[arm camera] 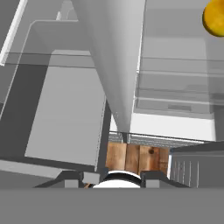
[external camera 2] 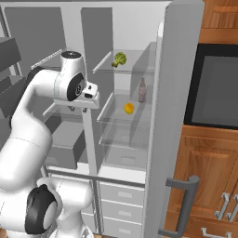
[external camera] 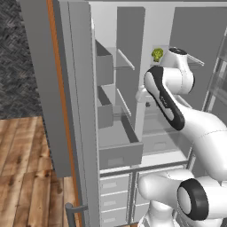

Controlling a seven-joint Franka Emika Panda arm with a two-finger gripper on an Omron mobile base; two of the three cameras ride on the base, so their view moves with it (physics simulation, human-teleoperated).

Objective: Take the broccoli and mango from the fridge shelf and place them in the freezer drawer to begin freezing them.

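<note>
1. Broccoli (external camera 2: 119,59): on the upper fridge shelf (external camera 2: 135,69), near its left edge.
2. Mango (external camera 2: 129,108): on the middle shelf (external camera 2: 116,118), beside a bottle (external camera 2: 142,90).
3. Freezer drawer (external camera: 119,153): pulled out.
4. Hand (external camera 2: 70,108): open, empty, at the centre divider (external camera 2: 90,139).

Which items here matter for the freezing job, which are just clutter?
Job:
broccoli, upper glass shelf
mango, shelf below
freezer drawer, pulled open

Clutter:
bottle, near the mango
small stacked drawers
door bins
</note>
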